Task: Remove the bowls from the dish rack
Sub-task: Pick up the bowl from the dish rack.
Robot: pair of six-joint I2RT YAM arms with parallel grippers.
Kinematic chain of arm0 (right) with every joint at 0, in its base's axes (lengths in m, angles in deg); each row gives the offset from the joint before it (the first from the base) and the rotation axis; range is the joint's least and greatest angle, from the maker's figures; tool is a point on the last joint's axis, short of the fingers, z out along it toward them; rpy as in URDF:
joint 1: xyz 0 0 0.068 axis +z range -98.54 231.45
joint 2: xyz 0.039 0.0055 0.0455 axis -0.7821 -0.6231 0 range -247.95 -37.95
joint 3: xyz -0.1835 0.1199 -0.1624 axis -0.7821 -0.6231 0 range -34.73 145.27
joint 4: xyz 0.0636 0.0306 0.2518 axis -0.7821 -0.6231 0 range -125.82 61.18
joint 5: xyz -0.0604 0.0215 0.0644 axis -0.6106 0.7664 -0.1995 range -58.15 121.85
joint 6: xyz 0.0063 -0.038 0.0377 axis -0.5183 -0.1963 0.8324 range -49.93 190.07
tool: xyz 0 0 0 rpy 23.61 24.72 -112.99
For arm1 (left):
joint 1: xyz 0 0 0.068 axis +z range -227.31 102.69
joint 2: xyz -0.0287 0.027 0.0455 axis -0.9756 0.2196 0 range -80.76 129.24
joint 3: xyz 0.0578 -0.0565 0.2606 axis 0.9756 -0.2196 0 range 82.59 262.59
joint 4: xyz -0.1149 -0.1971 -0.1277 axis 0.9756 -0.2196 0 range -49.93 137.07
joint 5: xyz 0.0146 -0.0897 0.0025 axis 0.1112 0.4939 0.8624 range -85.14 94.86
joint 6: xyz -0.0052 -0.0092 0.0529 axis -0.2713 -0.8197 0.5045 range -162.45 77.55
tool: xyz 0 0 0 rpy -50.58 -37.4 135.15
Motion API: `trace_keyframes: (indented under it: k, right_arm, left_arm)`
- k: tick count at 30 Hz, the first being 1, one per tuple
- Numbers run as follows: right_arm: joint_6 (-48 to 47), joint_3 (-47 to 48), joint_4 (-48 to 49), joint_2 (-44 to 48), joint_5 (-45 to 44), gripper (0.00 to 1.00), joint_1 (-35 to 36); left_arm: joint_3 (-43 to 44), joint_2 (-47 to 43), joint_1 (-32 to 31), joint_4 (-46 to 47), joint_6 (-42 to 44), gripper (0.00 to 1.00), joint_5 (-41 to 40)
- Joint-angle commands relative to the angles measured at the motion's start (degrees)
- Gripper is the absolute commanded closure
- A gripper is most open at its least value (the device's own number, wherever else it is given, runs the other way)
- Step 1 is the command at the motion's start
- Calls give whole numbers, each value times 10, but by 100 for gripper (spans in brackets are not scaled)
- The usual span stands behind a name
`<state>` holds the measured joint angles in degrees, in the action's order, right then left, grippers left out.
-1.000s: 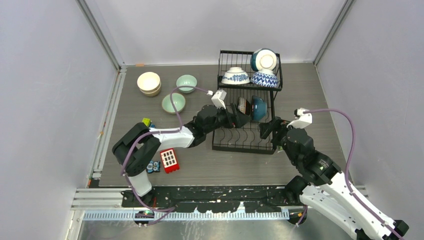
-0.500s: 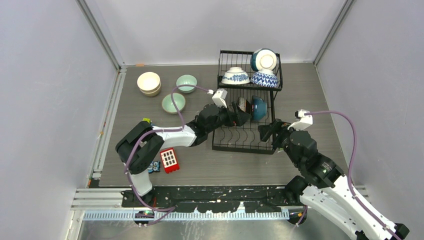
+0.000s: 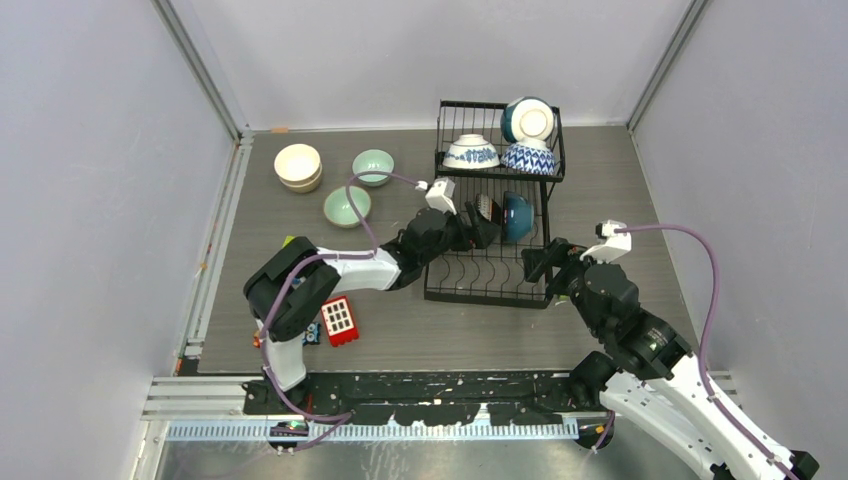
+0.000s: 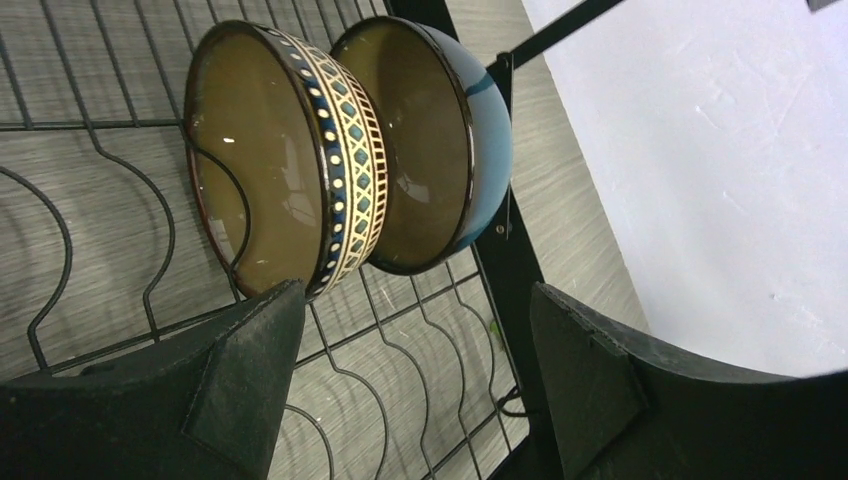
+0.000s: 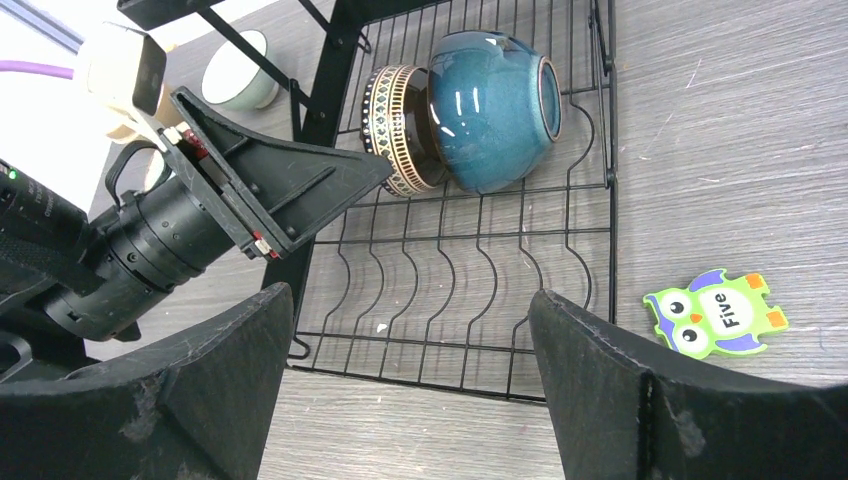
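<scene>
Bowls (image 5: 490, 105), 2 on edge, teal, brown-patterned

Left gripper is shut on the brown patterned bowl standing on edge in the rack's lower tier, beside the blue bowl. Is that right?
Not quite. The left gripper is open, its jaws wide apart in front of the brown patterned bowl, gripping nothing; the left wrist view shows it. That bowl does stand on edge in the dish rack's lower tier, beside the blue bowl.
</scene>
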<state>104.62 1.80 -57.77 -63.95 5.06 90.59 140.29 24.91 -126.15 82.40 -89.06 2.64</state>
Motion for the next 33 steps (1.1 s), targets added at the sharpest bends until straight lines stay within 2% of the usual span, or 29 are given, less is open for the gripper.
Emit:
trace_keyframes:
  k: [1, 6, 10, 16, 25, 28, 33]
  right_arm:
    - [-5, 0, 19, 0, -10, 9, -2]
    - [-3, -5, 25, 12, -21, 9, -1]
    - [15, -20, 28, 32, -23, 9, -2]
    - [25, -21, 16, 40, -29, 9, -2]
    - [24, -26, 9, 46, -21, 9, -2]
    - [28, -29, 11, 45, -16, 9, -2]
    - [28, -30, 10, 46, -13, 9, -2]
  left_arm:
    - [-16, -1, -6, 63, -17, 16, -68]
    - [-35, 2, -6, 82, -47, 16, -143]
    - [-27, 0, -5, 71, -35, 16, -159]
    - [-8, 3, 18, 26, -15, 15, -81]
    - [25, 26, 39, 21, 7, 19, 53]
    - [14, 16, 38, 27, 1, 19, 56]
    - [-28, -38, 38, 25, 5, 18, 13]
